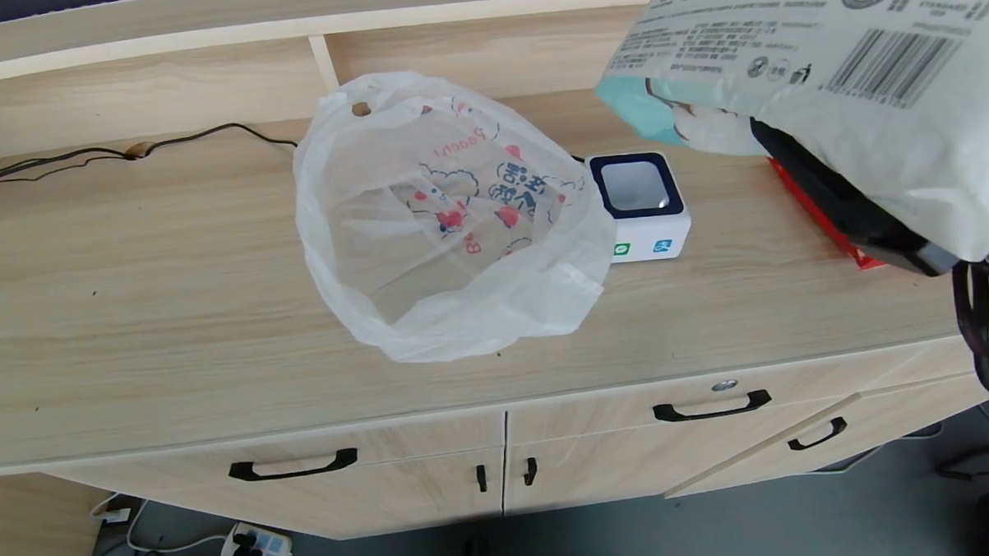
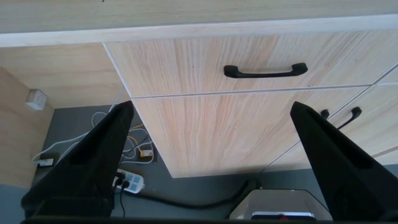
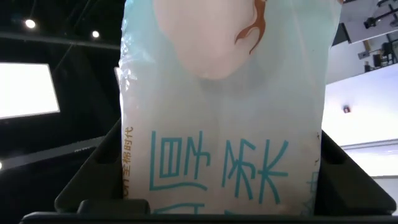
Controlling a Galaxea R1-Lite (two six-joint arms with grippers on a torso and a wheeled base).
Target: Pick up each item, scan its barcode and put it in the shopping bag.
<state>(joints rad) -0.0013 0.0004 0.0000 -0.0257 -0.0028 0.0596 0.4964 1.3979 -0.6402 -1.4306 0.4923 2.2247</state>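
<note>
The right gripper is clamping the pack raised near the scanner; scanning and bagging are awaiting. The left gripper is hanging spread, empty.

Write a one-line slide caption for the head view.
Right gripper holds a white package, barcode showing, raised to the right of the scanner and open shopping bag on the wooden counter.
</note>
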